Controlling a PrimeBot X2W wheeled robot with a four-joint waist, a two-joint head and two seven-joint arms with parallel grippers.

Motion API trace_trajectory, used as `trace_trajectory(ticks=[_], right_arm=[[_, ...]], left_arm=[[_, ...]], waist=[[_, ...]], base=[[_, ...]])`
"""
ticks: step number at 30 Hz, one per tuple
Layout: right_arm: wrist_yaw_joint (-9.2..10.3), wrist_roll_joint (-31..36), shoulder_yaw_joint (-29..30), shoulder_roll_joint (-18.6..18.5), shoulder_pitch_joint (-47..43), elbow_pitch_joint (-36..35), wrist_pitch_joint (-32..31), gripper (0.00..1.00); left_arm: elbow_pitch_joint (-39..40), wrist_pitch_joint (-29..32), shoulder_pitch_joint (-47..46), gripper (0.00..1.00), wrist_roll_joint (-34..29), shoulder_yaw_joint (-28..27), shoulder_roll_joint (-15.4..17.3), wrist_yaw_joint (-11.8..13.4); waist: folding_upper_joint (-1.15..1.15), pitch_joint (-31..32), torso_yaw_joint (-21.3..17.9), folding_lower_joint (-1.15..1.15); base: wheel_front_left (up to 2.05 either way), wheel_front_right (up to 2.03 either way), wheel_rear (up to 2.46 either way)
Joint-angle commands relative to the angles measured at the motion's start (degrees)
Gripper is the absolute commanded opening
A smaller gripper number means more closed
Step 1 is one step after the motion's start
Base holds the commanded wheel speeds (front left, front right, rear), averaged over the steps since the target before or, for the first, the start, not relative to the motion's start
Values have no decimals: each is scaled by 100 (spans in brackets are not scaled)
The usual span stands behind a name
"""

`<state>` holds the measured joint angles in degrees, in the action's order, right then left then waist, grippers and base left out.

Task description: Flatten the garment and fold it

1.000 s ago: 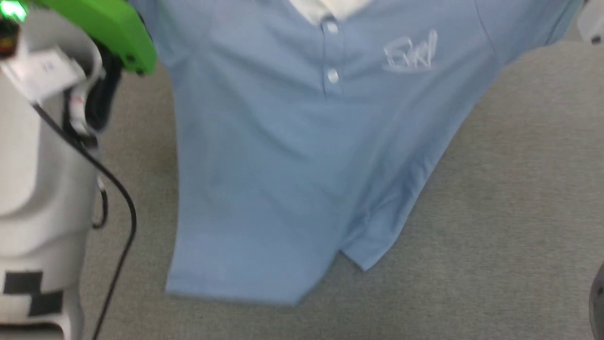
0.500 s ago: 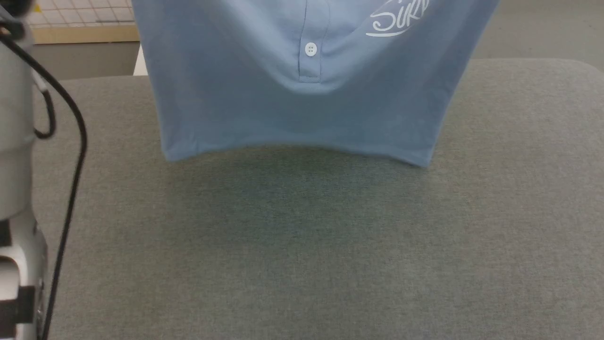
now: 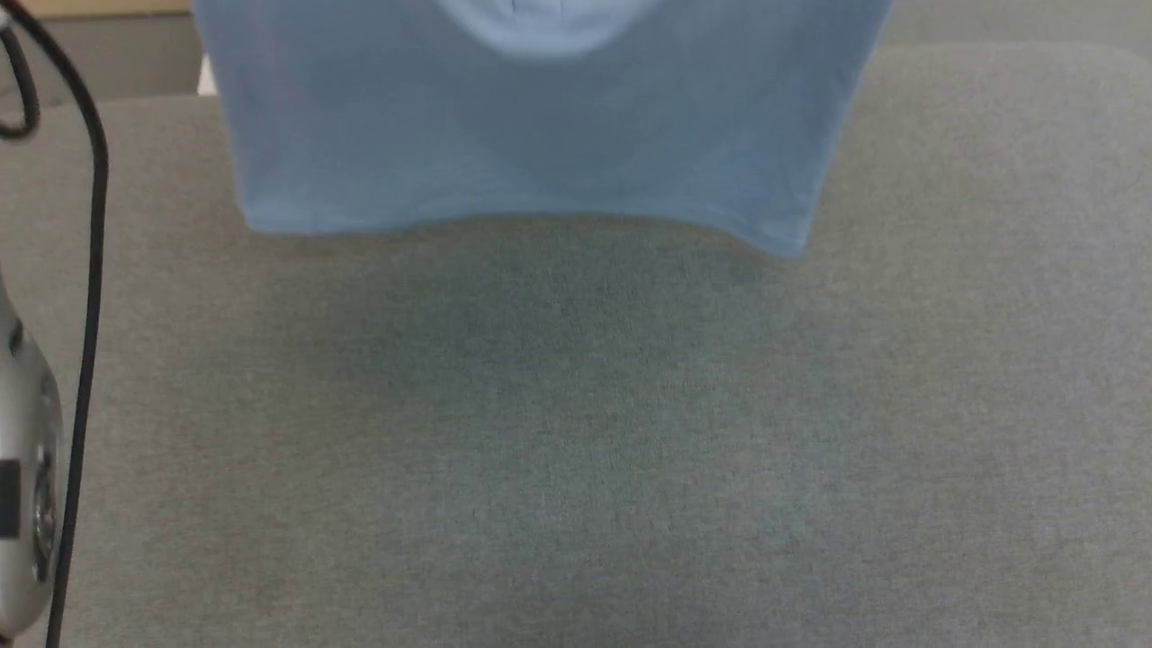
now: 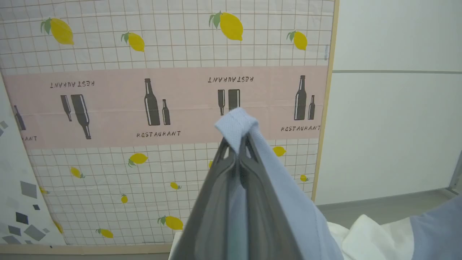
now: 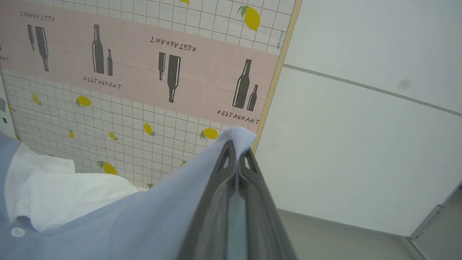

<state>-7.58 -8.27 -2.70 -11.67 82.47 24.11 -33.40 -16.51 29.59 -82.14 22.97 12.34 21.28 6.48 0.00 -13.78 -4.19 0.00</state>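
Note:
The light blue polo shirt [image 3: 531,126] hangs in the air above the grey table [image 3: 576,432]; in the head view its straight bottom hem floats just over the far part of the tabletop. My left gripper [image 4: 236,151] is shut on a pinch of the shirt's [image 4: 288,195] blue fabric, which pokes out above the fingertips. My right gripper [image 5: 236,148] is shut on another pinch of the shirt [image 5: 144,220]. The white collar [image 5: 54,187] and a small white button [image 5: 16,232] hang between the two grips. The chest logo is out of view.
A pale forearm [image 3: 22,504] with a black cable [image 3: 90,270] stands at the left edge of the head view. Behind the table is a wall panel [image 4: 162,90] printed with lemons and bottles, beside a plain white wall [image 5: 361,126].
The shirt has gone up and away: a second ago it hung low and skewed with buttons and logo showing, now only its lower body and level hem show. The head camera has shifted too.

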Motion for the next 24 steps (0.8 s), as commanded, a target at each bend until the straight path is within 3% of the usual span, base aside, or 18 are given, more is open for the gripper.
trace_trajectory(ticks=[1,14,24], right_arm=[[9,119,4,31,216,75,114,0],[9,897,-538,-76,1838,893,1603,0],[9,896,-993,-486,2081,1468,2461,0]], left_arm=[[-72,-172,-236,0,-77,23,-70,61],[-1085,-2369,-1744,0,-319,-178,-461,213],[-1671,-3462,-1580,0,-95,-275,-491,-190]], waist=[[0,-436,-63,0],[0,-1649,78,0],[0,-2272,245,0]], base=[[0,0,0],[0,0,0],[0,0,0]])
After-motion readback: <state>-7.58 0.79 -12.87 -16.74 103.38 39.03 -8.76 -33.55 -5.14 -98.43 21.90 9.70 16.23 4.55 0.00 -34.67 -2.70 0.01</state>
